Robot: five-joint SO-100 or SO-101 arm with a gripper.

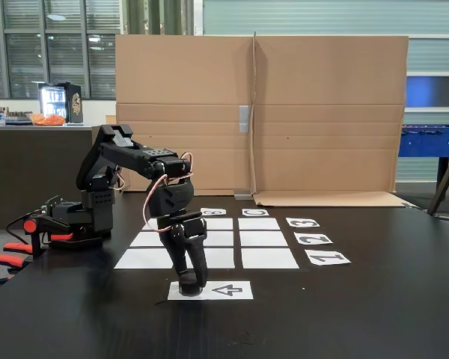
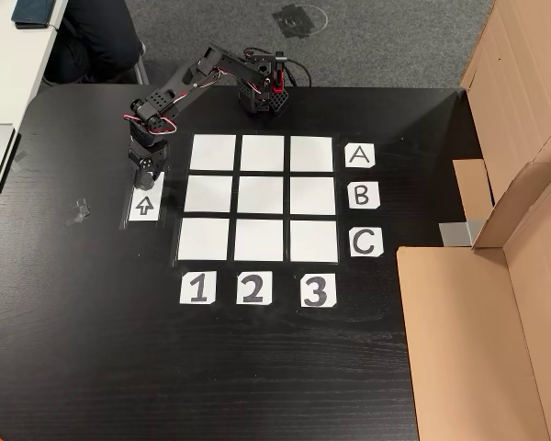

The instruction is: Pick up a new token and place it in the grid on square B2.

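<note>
My gripper [image 1: 191, 284] [image 2: 147, 175] points straight down and touches the end of the white arrow sheet [image 1: 228, 290] [image 2: 144, 204], beside the grid [image 1: 269, 239] [image 2: 262, 196]. A dark lump sits at the fingertips. It may be the token, but black on black I cannot separate it from the fingers, which stand partly open. Square B2 [image 1: 223, 238] [image 2: 262, 196], the centre white rectangle, is bare, and so are the sheets around it. The arm partly hides the grid's left side in the low fixed view.
Letter labels [image 2: 361, 195] and number labels [image 2: 251, 288] edge the grid. A cardboard wall [image 1: 254, 112] [image 2: 514, 276] bounds one side of the black table. The arm's base [image 1: 82, 217] [image 2: 262, 92] sits at the table edge. A seated person [image 2: 101, 37] is beyond it.
</note>
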